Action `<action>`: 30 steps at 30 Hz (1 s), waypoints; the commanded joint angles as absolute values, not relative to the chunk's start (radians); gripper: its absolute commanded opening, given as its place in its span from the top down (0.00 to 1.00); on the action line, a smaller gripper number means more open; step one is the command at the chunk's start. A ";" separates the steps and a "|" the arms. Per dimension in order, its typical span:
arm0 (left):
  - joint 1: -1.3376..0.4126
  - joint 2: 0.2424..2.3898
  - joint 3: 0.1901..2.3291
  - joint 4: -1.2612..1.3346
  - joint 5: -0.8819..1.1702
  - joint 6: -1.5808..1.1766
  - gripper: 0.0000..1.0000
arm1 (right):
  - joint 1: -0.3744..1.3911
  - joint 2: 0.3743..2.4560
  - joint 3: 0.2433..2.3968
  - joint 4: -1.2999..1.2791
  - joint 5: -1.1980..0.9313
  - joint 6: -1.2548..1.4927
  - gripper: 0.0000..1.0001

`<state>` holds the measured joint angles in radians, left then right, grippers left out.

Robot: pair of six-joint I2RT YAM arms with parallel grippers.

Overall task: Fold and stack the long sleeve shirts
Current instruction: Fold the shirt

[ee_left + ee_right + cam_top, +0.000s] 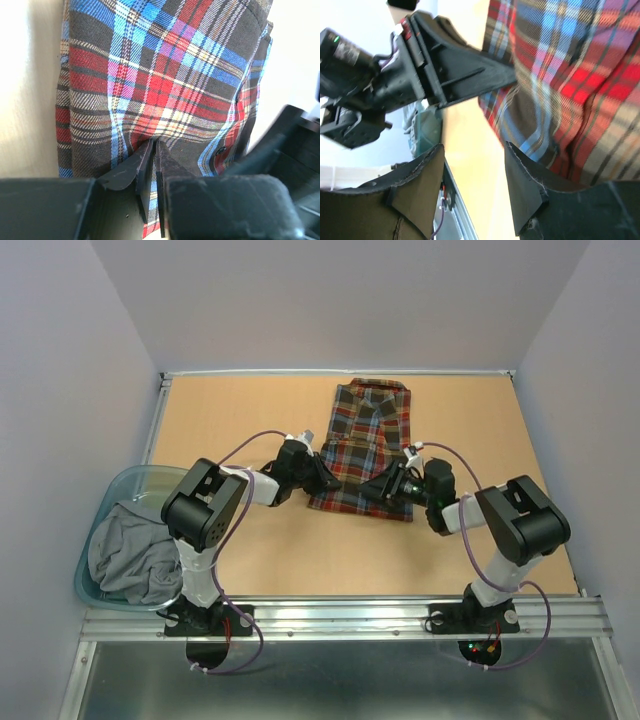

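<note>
A red, brown and blue plaid long sleeve shirt [365, 445] lies folded on the tan table, collar toward the back. My left gripper [325, 476] is at the shirt's left edge. In the left wrist view its fingers [145, 162] stand almost together, pinching a ridge of the plaid cloth [165, 85] that puckers at their tips; the left gripper [155, 145] is shut on it. My right gripper [386, 487] is at the shirt's near right part. The right gripper [472, 160] is open with only bare table between its fingers; one finger [527, 180] lies against the plaid edge [570, 85].
A teal bin [118, 490] holding a crumpled grey garment [130, 550] stands at the table's left near corner; the bin [427, 127] also shows in the right wrist view, past the left arm [410, 75]. A metal rail [340, 615] runs along the near edge. White walls enclose the table.
</note>
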<state>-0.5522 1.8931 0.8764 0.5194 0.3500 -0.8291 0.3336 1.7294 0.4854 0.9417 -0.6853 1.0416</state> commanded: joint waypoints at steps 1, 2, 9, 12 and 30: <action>-0.546 1.893 0.838 0.430 0.295 -0.813 0.80 | 0.334 1.678 0.413 0.948 -0.663 1.022 0.43; -0.546 1.893 0.836 0.431 0.293 -0.815 0.80 | 0.331 1.684 0.399 0.950 -0.646 1.025 0.43; -0.543 1.899 0.830 0.431 0.293 -0.828 0.80 | 0.273 1.747 0.249 1.060 -0.571 1.008 0.43; -0.540 1.896 0.819 0.439 0.290 -0.830 0.80 | 0.223 1.785 0.192 1.129 -0.564 1.031 0.43; -0.526 1.868 0.818 0.445 0.317 -0.824 0.78 | 0.040 1.661 0.103 1.175 -0.569 1.111 0.43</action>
